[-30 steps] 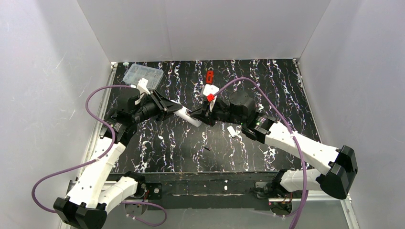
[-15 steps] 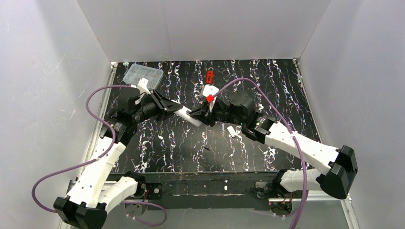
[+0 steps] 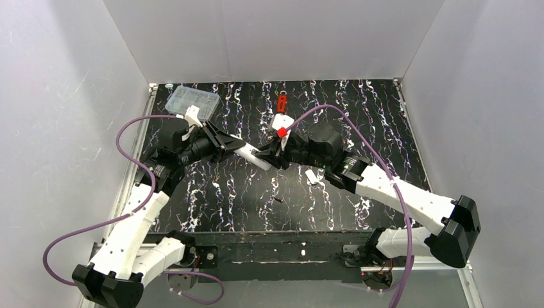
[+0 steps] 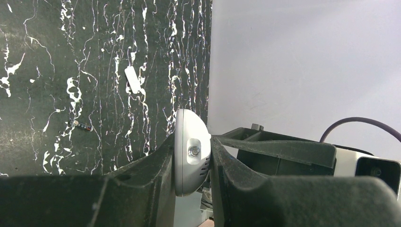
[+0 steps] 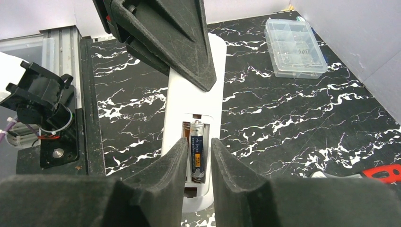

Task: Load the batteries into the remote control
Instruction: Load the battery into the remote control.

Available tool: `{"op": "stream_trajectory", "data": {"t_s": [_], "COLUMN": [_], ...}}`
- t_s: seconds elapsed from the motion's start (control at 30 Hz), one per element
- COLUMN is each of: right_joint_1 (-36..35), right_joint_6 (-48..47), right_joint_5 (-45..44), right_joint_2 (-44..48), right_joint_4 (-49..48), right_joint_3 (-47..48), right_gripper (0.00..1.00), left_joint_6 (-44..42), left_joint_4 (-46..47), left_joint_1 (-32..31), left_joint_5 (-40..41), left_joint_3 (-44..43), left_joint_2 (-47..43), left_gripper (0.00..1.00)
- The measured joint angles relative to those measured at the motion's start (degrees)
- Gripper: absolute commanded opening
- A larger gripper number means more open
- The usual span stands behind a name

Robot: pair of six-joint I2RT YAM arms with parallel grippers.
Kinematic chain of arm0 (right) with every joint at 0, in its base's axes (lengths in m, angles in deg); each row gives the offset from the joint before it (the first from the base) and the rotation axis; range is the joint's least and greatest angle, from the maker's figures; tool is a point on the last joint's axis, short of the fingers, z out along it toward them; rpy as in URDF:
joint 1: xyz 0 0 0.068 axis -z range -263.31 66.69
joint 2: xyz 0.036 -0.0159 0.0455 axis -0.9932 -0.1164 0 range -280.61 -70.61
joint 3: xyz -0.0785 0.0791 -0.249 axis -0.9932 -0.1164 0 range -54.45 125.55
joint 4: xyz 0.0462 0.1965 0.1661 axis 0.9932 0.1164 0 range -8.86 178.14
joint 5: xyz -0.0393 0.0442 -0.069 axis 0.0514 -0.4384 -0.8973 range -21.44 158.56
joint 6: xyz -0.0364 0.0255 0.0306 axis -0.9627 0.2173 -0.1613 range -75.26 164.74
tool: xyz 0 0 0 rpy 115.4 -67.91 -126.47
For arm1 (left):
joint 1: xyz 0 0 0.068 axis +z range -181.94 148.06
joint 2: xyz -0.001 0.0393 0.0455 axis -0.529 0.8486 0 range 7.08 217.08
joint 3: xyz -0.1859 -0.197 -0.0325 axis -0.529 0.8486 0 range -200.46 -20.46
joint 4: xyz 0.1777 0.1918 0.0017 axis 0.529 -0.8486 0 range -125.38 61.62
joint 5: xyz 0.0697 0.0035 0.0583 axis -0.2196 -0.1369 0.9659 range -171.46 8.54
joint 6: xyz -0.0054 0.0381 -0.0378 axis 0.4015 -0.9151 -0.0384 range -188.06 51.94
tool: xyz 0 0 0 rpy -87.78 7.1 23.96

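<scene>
My left gripper (image 3: 232, 148) is shut on the white remote control (image 3: 253, 157) and holds it above the table, battery recess up. In the left wrist view the remote's end (image 4: 190, 142) is clamped between the fingers. My right gripper (image 3: 268, 156) is at the remote's free end. In the right wrist view its jaws (image 5: 199, 142) are slightly apart and straddle a dark battery (image 5: 196, 153) that lies in the open recess of the remote (image 5: 189, 106); gaps show on both sides. A second battery (image 3: 280, 199) lies on the table, also seen in the left wrist view (image 4: 81, 125).
A small white cover piece (image 3: 314, 177) lies on the table by the right arm. A red-handled wrench (image 3: 281, 102) lies at the back centre. A clear plastic compartment box (image 3: 192, 101) stands at the back left. White walls enclose the black marbled table (image 3: 359, 122).
</scene>
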Motion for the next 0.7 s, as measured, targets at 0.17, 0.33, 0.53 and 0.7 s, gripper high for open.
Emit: {"op": "stream_trajectory", "data": {"t_s": [0.17, 0.33, 0.53, 0.7], "right_joint_1": [0.0, -0.2, -0.3, -0.3], "right_joint_6": [-0.4, -0.7, -0.7, -0.8], "right_joint_5": [-0.2, -0.2, -0.4, -0.5], "right_joint_2": [0.1, 1.0, 1.3, 1.3], "right_joint_4": [0.1, 0.1, 0.0, 0.0], "right_joint_3": [0.0, 0.0, 0.0, 0.0], "right_gripper": [0.38, 0.40, 0.41, 0.41], "left_joint_6": [0.0, 0.3, 0.5, 0.5], "left_joint_4": [0.2, 0.7, 1.5, 1.6], "left_joint_1": [0.0, 0.0, 0.0, 0.0], "left_joint_5": [0.0, 0.0, 0.0, 0.0], "left_joint_3": [0.6, 0.6, 0.6, 0.6], "left_joint_2": [0.0, 0.0, 0.0, 0.0], "left_gripper": [0.00, 0.00, 0.00, 0.00]}}
